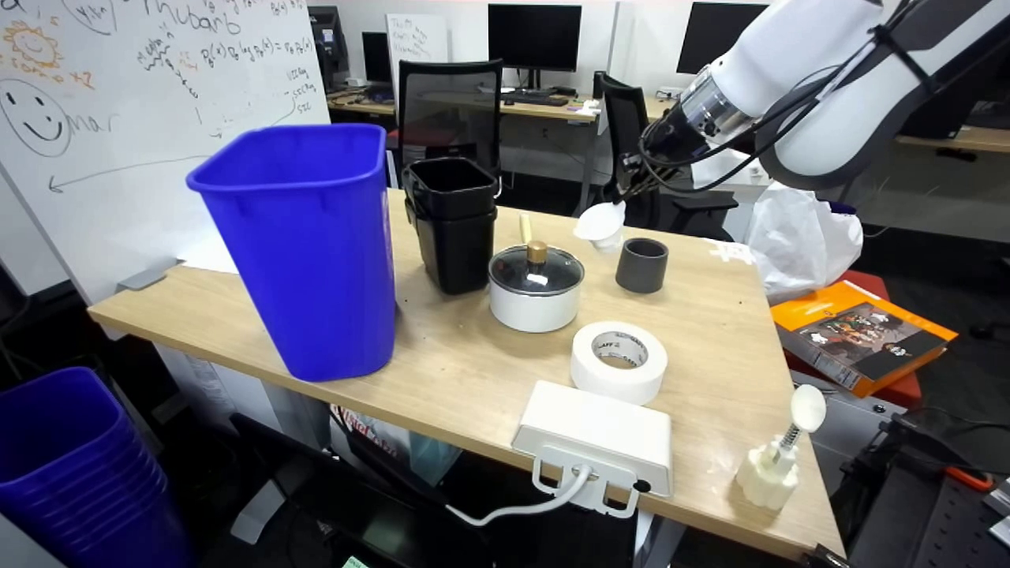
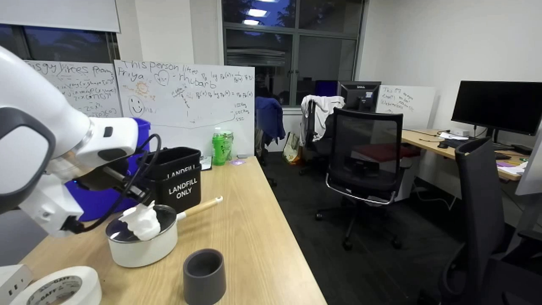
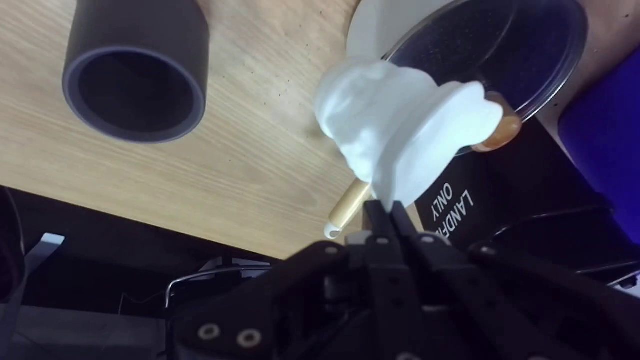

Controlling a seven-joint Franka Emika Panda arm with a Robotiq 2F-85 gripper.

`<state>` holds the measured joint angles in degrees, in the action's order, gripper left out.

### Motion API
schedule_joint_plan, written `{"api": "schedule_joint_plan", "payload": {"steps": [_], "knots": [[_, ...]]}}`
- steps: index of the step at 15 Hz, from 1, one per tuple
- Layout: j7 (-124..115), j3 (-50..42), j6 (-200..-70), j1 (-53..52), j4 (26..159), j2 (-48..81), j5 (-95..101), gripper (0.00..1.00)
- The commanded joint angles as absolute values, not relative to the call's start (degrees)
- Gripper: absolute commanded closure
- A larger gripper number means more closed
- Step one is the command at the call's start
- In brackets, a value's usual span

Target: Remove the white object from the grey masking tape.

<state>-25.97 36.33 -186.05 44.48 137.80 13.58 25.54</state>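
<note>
Claw (image 3: 387,206): narrow, pinching the edge of one white cup (image 3: 395,125), which hangs tilted just beyond the tips. Grey roll (image 1: 641,274): upright on table (image 1: 722,331), apart.

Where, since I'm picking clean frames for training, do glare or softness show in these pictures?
Wrist view: the white object looks nearly washed out, and the fingers look slightly soft; in an exterior view, a bright highlight sits on the glass lid; in an exterior view, the window carries bright reflections.
</note>
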Motion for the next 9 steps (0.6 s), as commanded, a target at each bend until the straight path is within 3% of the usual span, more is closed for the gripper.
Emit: {"api": "schedule_joint_plan", "payload": {"steps": [1,9], "knots": [[-27.55,43.19,-183.82,51.33,142.33,9.93,24.3,0.99],[-29.23,52.36,-181.68,61.15,149.32,6.13,23.21,0.99]]}}
